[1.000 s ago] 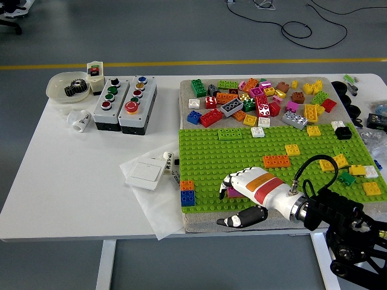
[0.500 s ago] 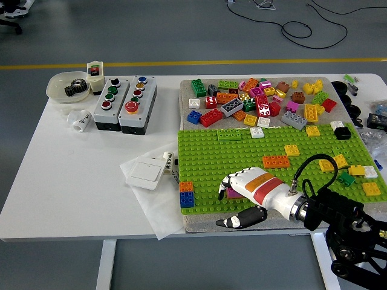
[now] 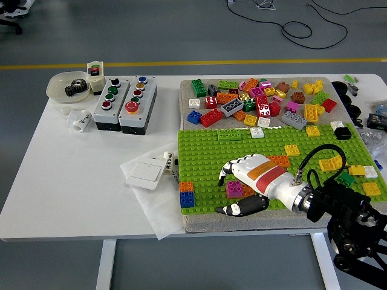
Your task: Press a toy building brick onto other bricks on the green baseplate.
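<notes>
Right hand [image 3: 237,187] hovers over the green studded baseplate [image 3: 205,157], fingers loosely curled, holding nothing. Magenta square brick [image 3: 234,188] sits on an orange brick on baseplate beneath fingertips, blue-orange brick stack [image 3: 187,194] nearby.

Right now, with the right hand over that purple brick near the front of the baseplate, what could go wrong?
1. The right hand hovers just above the purple brick; its fingers may catch it and pull it off the studs.
2. The green baseplate sits on a cloth mat near the table edge, so a push could shift it.
3. The orange-and-blue stack stands close by and may get knocked.
</notes>
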### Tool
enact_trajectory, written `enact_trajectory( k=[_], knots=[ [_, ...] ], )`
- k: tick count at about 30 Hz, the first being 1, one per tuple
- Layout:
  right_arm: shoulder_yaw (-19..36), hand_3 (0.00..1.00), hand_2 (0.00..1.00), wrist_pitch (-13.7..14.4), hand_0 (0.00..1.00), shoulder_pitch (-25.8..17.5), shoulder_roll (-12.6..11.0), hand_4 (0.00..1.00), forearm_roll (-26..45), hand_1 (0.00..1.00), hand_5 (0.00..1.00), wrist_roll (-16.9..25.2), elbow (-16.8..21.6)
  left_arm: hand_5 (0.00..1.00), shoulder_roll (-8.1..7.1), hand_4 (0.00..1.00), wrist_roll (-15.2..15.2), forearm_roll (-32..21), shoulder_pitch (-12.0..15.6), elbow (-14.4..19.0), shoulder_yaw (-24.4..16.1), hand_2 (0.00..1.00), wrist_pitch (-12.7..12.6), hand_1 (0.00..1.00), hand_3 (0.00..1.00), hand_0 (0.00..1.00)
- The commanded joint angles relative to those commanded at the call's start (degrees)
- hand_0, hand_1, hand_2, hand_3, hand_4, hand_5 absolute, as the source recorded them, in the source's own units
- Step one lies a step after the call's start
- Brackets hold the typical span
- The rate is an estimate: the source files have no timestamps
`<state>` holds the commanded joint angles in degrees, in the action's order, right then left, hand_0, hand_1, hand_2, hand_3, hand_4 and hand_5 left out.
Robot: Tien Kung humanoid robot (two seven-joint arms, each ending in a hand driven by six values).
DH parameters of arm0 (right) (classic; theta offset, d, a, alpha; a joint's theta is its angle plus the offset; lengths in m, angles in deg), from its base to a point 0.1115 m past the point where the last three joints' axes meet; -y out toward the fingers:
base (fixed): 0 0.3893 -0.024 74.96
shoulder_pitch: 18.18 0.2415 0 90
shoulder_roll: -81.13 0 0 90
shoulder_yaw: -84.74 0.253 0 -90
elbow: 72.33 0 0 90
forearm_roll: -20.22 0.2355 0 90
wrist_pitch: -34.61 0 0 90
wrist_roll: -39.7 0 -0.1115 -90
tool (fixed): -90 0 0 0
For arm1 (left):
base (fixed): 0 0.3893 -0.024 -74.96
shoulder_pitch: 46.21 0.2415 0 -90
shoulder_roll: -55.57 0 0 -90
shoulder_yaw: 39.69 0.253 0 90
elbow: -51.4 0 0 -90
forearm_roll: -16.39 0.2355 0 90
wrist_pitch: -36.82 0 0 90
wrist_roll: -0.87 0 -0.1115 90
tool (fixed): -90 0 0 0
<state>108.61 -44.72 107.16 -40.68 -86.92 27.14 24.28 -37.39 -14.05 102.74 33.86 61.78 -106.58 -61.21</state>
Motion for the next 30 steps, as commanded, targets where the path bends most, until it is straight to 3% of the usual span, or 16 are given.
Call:
enact_trajectory(
  k=[1, 5, 6, 9, 10, 11, 15, 16, 21, 22, 27, 30],
  knots=[
    [0.44, 0.565, 0.713, 0.4, 0.668, -0.24, 0.1, 0.918, 0.18, 0.66, 0.596, 0.12, -0.25, 0.623, 0.0, 0.612, 0.01, 0.0, 0.02, -0.01, -0.02, 0.788, -0.01, 0.778, 0.58, 0.785],
    [6.2, 0.573, 0.715, 6.84, 0.695, -2.32, 1.04, 0.914, 2.76, 0.674, 0.597, 1.48, -2.79, 0.623, 0.04, 0.612, 0.1, 0.16, 0.2, -0.06, -0.27, 0.789, -0.09, 0.779, 0.579, 0.785],
    [9.21, 0.573, 0.715, 10.59, 0.695, -3.27, 1.98, 0.914, 6.19, 0.674, 0.597, 3.28, -4.59, 0.623, 0.09, 0.612, 0.06, 0.61, 0.43, -0.06, -0.7, 0.789, -0.07, 0.779, 0.579, 0.785],
    [11.23, 0.573, 0.715, 13.66, 0.695, -3.69, 2.6, 0.914, 9.9, 0.674, 0.597, 4.3, -5.55, 0.623, 0.16, 0.612, 0.02, 0.98, 0.59, -0.06, -1.05, 0.789, -0.09, 0.779, 0.579, 0.785],
    [12.18, 0.648, 0.752, 15.07, 0.759, -3.84, 3.04, 0.928, 12.06, 0.718, 0.602, 5.25, -6.08, 0.623, 0.26, 0.612, -0.03, 1.38, 0.7, -0.06, -1.36, 0.788, -0.05, 0.782, 0.58, 0.785],
    [12.84, 0.648, 0.752, 16.21, 0.759, -3.93, 3.38, 0.928, 14.67, 0.718, 0.602, 6.09, -6.47, 0.623, 0.33, 0.612, -0.06, 1.6, 0.79, -0.06, -1.55, 0.788, -0.04, 0.782, 0.58, 0.785],
    [15.32, 0.648, 0.752, 20.55, 0.759, -4.24, 4.75, 0.928, 24.35, 0.718, 0.602, 11.67, -8.28, 0.623, 0.54, 0.612, -0.17, 2.2, 1.25, -0.05, -2.25, 0.788, 0.1, 0.782, 0.58, 0.785],
    [15.8, 0.737, 0.787, 21.34, 0.779, -4.3, 4.97, 0.978, 26.58, 0.752, 0.682, 13.12, -8.67, 0.623, 0.57, 0.612, -0.2, 2.35, 1.33, -0.04, -2.39, 0.789, 0.16, 0.783, 0.58, 0.796],
    [18.53, 0.737, 0.787, 23.34, 0.779, -4.85, 5.89, 0.978, 38.87, 0.752, 0.682, 19.67, -11.36, 0.623, 0.76, 0.612, -0.26, 2.75, 1.63, 0.01, -2.7, 0.789, 0.46, 0.783, 0.58, 0.796],
    [19.36, 0.813, 0.809, 23.48, 0.795, -5.13, 6.06, 0.998, 41.48, 0.767, 0.815, 21.67, -12.05, 0.623, 0.82, 0.612, -0.28, 2.91, 1.7, 0.03, -2.78, 0.789, 0.55, 0.781, 0.58, 0.803],
    [23.32, 0.813, 0.809, 22.37, 0.795, -6.53, 6.71, 0.998, 53.4, 0.767, 0.815, 29.41, -14.44, 0.623, 1.25, 0.612, -0.5, 3.76, 1.76, 0.14, -3.04, 0.789, 1.27, 0.781, 0.58, 0.803],
    [25.5, 0.826, 0.818, 21.55, 0.808, -7.05, 6.83, 0.998, 60.47, 0.777, 0.854, 30.21, -15.41, 0.623, 1.52, 0.612, -0.68, 3.83, 1.83, 0.19, -3.05, 0.787, 1.56, 0.783, 0.58, 0.807]
  ],
)
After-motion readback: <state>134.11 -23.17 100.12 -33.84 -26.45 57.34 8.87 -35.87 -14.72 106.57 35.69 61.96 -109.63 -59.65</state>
